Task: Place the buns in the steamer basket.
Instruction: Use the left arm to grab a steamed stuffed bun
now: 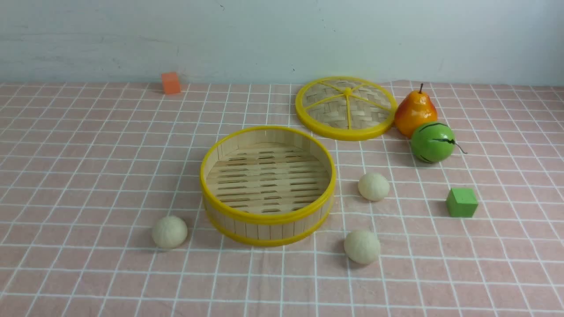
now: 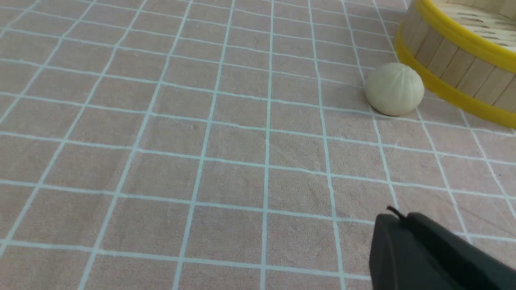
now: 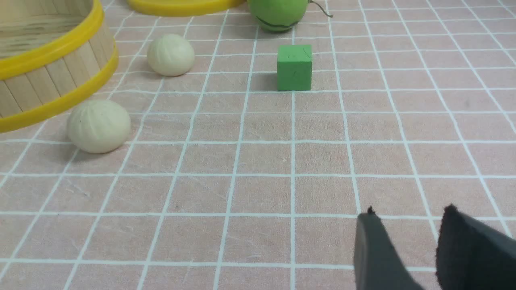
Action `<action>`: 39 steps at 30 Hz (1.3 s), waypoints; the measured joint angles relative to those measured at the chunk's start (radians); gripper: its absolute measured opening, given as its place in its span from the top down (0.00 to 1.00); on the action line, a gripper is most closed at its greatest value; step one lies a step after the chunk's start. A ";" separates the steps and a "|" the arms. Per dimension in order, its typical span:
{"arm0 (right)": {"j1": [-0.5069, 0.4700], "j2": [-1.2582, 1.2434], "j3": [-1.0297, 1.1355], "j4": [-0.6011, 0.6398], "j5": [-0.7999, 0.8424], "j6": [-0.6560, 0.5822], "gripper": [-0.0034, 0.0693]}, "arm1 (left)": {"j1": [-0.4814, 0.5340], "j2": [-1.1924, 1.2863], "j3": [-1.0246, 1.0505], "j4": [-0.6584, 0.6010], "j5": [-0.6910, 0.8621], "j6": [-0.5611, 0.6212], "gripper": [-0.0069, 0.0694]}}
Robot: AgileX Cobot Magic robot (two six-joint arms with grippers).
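Observation:
The steamer basket (image 1: 264, 218) stands empty mid-table. Three cream-white buns lie on the cloth around it: one at its front left (image 1: 169, 231), one at its right (image 1: 373, 186), one at its front right (image 1: 361, 246). Neither gripper shows in the front view. In the left wrist view my left gripper (image 2: 397, 217) has its fingers pressed together, empty, well short of the left bun (image 2: 394, 89), which lies beside the basket (image 2: 455, 60). In the right wrist view my right gripper (image 3: 410, 211) is open and empty, well short of the near bun (image 3: 98, 126) and the far bun (image 3: 170, 54).
The woven lid (image 1: 346, 108) lies behind the basket at the right. An orange pear (image 1: 415, 113) and a green striped fruit (image 1: 432, 142) sit beside it. A green cube (image 1: 461, 202) lies right of the buns, an orange cube (image 1: 171, 82) by the wall.

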State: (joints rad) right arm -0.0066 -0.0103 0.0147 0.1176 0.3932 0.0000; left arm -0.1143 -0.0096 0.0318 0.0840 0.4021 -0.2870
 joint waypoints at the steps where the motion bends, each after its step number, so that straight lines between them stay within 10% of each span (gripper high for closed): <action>1: 0.000 0.000 0.000 0.000 0.000 0.000 0.62 | 0.000 0.000 0.000 0.000 0.000 0.000 0.89; 29: 0.000 0.000 0.000 0.000 0.000 0.000 0.62 | 0.000 0.000 0.000 0.028 -0.028 0.001 0.89; 39: 0.000 0.000 0.011 0.031 -0.236 0.000 0.62 | 0.000 0.000 0.000 0.085 -0.459 0.001 0.88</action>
State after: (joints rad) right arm -0.0066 -0.0103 0.0260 0.1485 0.1572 0.0000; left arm -0.1143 -0.0096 0.0318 0.1688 -0.0573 -0.2859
